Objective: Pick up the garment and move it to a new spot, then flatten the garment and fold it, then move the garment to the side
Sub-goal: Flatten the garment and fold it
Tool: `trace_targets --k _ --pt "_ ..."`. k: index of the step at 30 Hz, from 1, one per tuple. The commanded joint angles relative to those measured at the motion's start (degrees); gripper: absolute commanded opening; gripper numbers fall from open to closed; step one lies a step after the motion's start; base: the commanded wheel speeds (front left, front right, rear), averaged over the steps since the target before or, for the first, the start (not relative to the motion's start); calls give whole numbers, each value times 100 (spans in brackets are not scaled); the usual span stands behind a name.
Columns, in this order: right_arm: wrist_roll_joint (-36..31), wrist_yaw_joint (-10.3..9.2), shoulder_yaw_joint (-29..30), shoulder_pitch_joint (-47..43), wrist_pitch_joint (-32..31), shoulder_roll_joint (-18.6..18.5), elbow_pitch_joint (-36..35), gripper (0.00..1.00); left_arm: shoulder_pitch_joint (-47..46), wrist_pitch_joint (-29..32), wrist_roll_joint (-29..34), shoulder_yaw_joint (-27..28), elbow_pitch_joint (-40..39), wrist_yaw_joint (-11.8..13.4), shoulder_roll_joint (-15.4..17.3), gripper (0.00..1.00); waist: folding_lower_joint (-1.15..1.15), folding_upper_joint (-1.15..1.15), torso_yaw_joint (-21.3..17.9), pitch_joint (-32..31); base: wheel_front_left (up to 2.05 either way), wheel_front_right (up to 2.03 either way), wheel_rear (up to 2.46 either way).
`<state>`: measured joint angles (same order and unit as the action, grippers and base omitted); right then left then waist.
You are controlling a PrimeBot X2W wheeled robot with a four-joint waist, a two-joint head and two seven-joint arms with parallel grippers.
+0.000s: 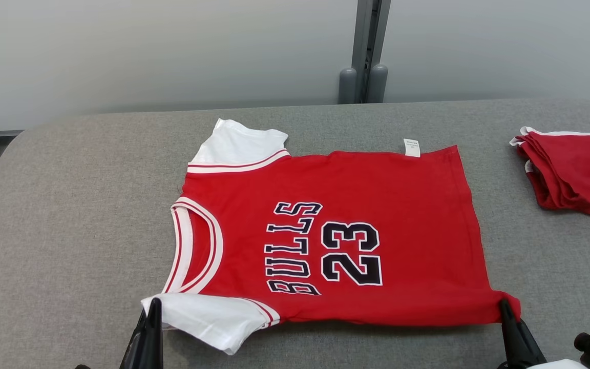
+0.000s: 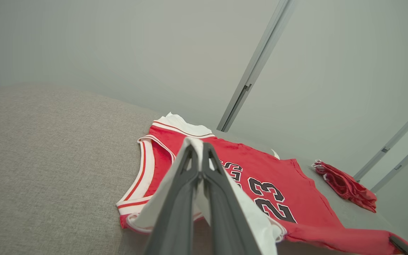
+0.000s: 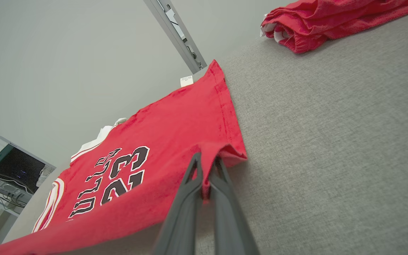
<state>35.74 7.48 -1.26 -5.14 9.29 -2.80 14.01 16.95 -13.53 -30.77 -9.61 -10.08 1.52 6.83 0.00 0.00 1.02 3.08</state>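
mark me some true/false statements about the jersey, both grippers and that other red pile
1. The left gripper is shut on the near white sleeve of the jersey. True.
2. The right gripper hangs open above the jersey. False: it is shut on the jersey's near hem corner.
3. The jersey lies spread with its printed side up. True.
4. The red pile rests on top of the jersey. False: it lies apart from it on the grey table, toward the robot's right.
5. The jersey's neck opening points to the robot's right. False: it points to the robot's left.
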Motion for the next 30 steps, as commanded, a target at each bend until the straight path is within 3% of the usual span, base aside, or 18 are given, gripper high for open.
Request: trace_targets --k 1,18,30 --pt "55 3 -34 79 40 -25 115 0 -144 -32 -5 35 86 -44 32 0 0 0 -15 37 0 0 0" --pt "153 3 -267 620 119 -26 650 0 -886 -98 112 -96 746 -248 23 0 0 0 -111 373 0 0 0" --pt "261 3 -275 1664 179 -26 1253 0 -2689 -167 407 41 2309 -503 -115 0 0 0 -152 914 0 0 0"
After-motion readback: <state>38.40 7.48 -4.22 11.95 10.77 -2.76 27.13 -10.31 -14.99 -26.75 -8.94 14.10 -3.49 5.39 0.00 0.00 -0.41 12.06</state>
